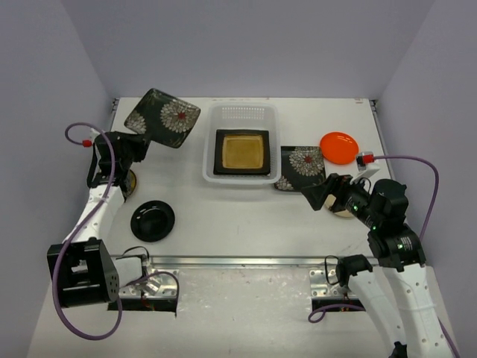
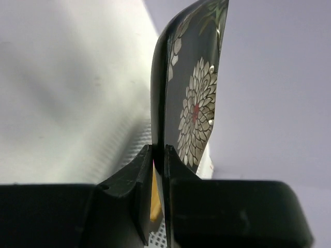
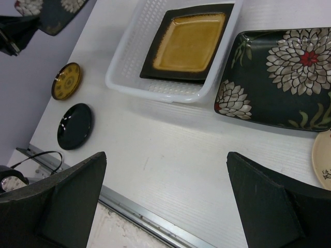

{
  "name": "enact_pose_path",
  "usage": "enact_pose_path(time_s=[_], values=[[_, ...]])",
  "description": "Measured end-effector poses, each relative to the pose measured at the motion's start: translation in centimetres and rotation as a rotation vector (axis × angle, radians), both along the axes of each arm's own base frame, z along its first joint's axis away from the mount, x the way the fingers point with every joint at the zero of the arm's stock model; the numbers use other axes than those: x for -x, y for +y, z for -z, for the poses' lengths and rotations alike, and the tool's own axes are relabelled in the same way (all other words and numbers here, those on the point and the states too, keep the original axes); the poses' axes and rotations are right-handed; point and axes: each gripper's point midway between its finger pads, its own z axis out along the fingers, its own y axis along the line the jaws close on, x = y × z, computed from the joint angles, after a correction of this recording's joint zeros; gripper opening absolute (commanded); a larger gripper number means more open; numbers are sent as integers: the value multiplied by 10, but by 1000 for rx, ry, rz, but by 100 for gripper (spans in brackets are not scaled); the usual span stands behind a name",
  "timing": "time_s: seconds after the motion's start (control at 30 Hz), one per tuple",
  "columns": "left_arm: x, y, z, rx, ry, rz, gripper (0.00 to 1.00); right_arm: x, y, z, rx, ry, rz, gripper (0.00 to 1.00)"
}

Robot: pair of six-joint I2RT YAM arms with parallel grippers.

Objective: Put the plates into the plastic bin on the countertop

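Enclosing white countertop (image 1: 238,216), lavender walls (image 1: 246,45), metal rail (image 1: 246,261)

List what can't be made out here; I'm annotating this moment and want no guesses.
- Top view: the yellow plate, mostly under the left arm.
- Right wrist view: the beige plate, cut by the right edge.
- Left wrist view: the bin, blurred, partly behind the held flowered plate.

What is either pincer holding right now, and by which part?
The left pincer pinches a square black flowered plate by its rim; the right pincer holds nothing.
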Motion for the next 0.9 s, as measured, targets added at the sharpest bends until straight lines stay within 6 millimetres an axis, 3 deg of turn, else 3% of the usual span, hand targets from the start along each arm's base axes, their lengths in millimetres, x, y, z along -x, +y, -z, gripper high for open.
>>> enact_pose_path(time_s=[0.17, 0.3, 0.43, 0.57, 0.73, 0.9], values=[[-31, -39, -55, -34, -104, 247, 0, -1, 0, 2, -1, 11, 2, 99], [-75, -92, -65, -83, -118, 519, 0, -2, -1, 3, 2, 13, 10, 99], [-89, -149, -31, -112, -37, 767, 0, -2, -3, 5, 8, 23, 21, 99], [-80, -188, 18, -95, 82, 957, 0, -1, -4, 7, 15, 33, 23, 99], [-73, -201, 68, -59, 219, 1067, 0, 0, -5, 6, 20, 38, 23, 99], [-93, -199, 95, -141, 301, 1080, 0, 1, -5, 5, 20, 38, 23, 99]])
